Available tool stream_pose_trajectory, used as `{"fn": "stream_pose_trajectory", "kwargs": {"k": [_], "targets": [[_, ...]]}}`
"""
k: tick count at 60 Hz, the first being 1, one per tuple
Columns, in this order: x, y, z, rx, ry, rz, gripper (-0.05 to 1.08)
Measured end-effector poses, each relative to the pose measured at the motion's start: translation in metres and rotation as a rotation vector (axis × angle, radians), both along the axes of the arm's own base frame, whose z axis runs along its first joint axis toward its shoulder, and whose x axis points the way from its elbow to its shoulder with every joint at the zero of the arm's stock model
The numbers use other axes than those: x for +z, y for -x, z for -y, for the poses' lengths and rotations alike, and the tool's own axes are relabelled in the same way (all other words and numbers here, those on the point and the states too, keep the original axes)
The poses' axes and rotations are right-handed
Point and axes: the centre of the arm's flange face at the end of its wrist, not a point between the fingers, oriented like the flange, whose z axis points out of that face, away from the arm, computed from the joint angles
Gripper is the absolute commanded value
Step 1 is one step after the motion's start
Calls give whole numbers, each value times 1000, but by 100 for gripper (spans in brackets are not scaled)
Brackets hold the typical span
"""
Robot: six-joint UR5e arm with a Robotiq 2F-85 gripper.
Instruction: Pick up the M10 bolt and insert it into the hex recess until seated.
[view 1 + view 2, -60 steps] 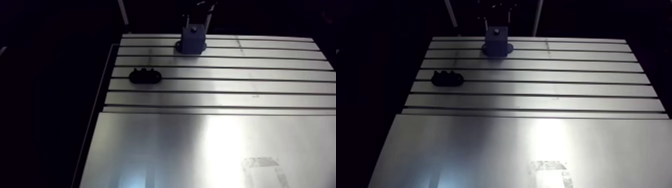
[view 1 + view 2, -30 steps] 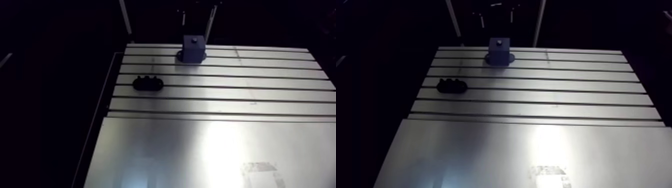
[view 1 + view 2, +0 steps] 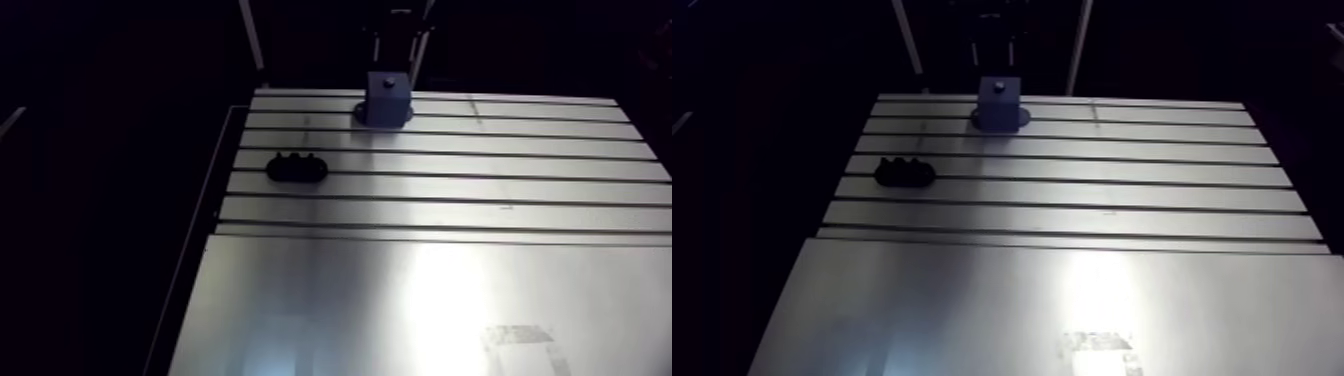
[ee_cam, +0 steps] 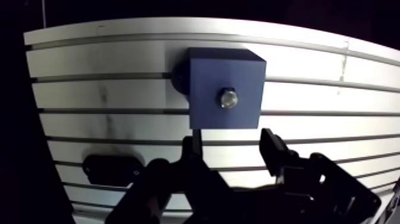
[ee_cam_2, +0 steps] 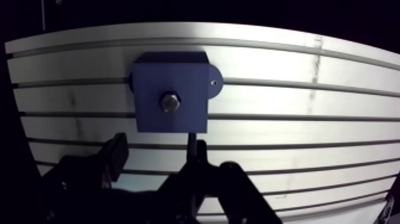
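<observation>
A blue block (image 4: 225,89) stands on a round base near the far edge of the slotted table (image 3: 440,190). A metal bolt (image 4: 228,98) sits in the recess on its top face, with its hex head showing. My gripper (image 4: 233,149) hangs over the block's near side, open, with nothing between its dark fingers (image 4: 271,149). In the arm view the gripper (image 3: 398,45) shows dimly just above the block (image 3: 386,98).
A black holder (image 3: 296,167) with three bumps lies on the slotted table to the left of the block; the wrist view shows the holder (image 4: 110,167) beside the gripper. A smooth metal plate (image 3: 420,300) covers the table's near half.
The arm view has shifted slightly, so the camera moved with the arm. The block, bolt and black holder keep their places. The gripper stays over the block.
</observation>
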Motion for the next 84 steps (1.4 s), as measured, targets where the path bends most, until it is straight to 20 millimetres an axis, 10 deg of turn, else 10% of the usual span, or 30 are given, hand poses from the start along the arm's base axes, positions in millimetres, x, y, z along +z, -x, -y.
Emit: {"fn": "stream_pose_trajectory", "kwargs": {"k": [84], "targets": [[-33, 2, -1, -62, -14, 5, 108]]}}
